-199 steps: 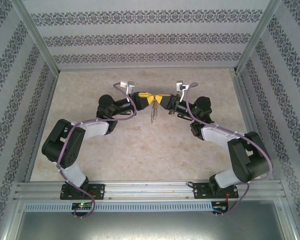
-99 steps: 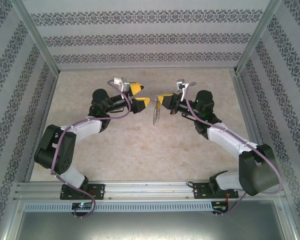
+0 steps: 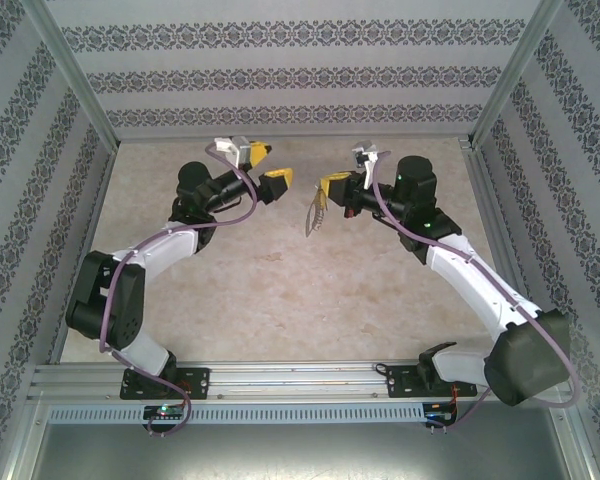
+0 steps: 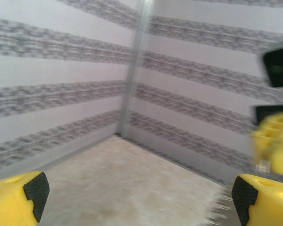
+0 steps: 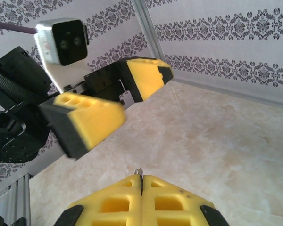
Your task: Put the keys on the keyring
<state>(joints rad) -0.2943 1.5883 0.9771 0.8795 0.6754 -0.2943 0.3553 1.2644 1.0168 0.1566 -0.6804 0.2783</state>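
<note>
Pale walls (image 3: 280,60) banded with dark damask-patterned stripes close three sides. Bare aluminium posts (image 3: 75,78) stand at the far corners. The bench (image 3: 280,300) top is beige, marbled and evenly lit. A slotted aluminium rail (image 3: 300,378) runs along its near edge

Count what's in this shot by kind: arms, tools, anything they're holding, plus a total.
Robot arms: 2, left arm and right arm
Yellow-tipped tools: 2, left tool and right tool
Dangling keyring, in right tool: 1
Total: 5
</note>
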